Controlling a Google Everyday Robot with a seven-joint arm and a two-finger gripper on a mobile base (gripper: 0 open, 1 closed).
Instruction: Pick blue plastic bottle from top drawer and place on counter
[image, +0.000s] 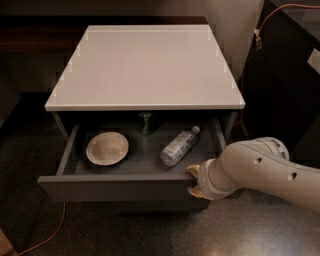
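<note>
The drawer (115, 187) stands pulled well out from under the counter (145, 65). The gripper (194, 180) is at the right end of the drawer's front panel, at the end of the pale arm (265, 170) that reaches in from the right. Its two fingers pinch that panel, one hooked over the top edge on the inside and the other pressed on the outer face lower down. The bottle (179, 146) lies on its side in the right half of the drawer, cap pointing toward the back right corner, near the gripper but apart from it. A pale bowl (107, 148) sits in the left half. A small dark can (145, 123) stands upright at the back, between the two.
</note>
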